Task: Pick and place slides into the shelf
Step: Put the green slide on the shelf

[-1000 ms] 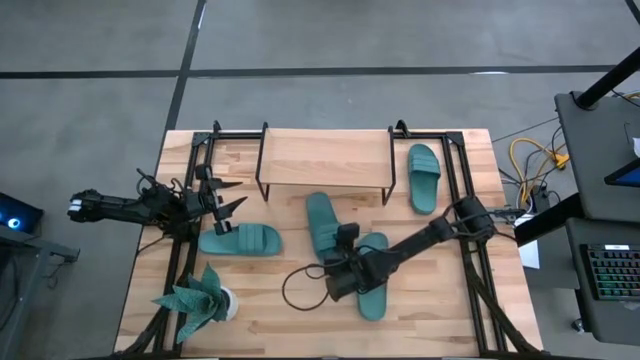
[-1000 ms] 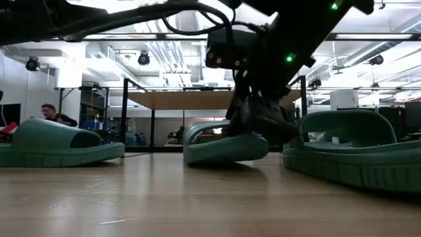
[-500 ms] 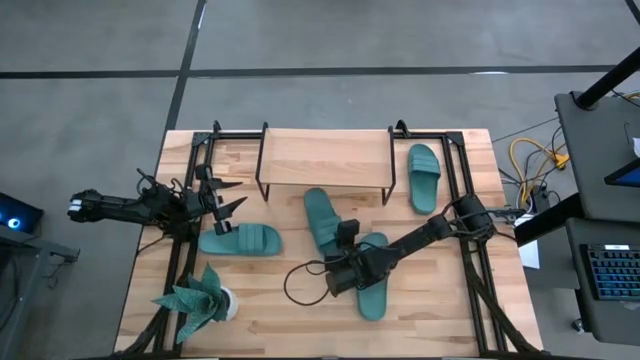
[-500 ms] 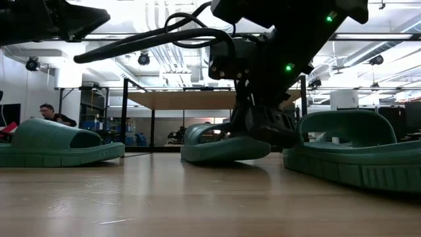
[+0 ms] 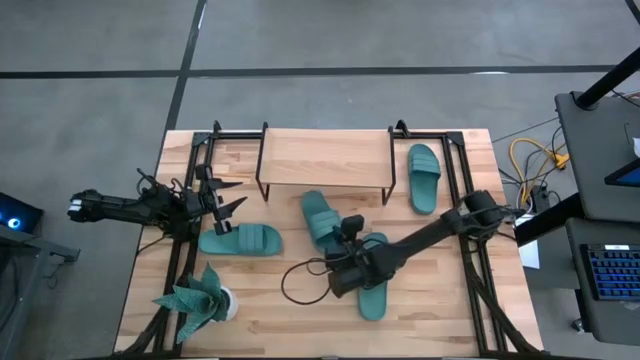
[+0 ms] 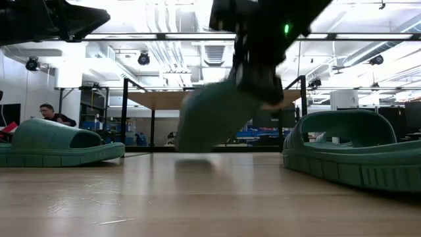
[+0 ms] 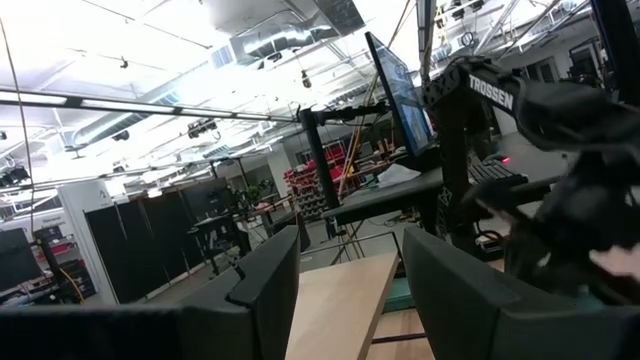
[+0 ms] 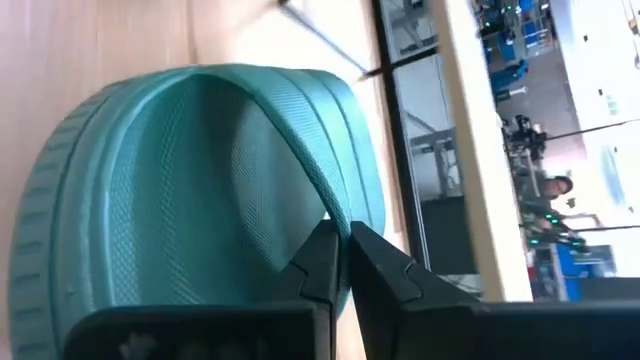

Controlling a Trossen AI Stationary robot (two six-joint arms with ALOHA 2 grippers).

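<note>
Several teal slides are on the table. One lies flat at the left, one lies right of the shelf, and one lies under my right arm. My right gripper is shut on another slide in front of the shelf, which is tipped up in the low view. The shelf's light-wood board stands on black wire legs at the table's far side. My left gripper waits open above the table's left side, its fingers wide apart and holding nothing. My right gripper pinches the edge of the slide's ribbed strap between its two fingers, at the slide's near end. The fingers slant down from the near right. The held end is raised and the slide hangs tilted, far end low; whether that end touches the table I cannot tell.
A spiky green plant in a white pot stands at the near left corner. A black cable loop lies beside my right arm. Black frame rails run along the table's sides. A person sits far behind the table.
My right gripper has risen, taking the near end of the slide in front of the shelf with it. That slide lay flat on the table before and now stands tipped up, its far end low. My left arm has kept still.
</note>
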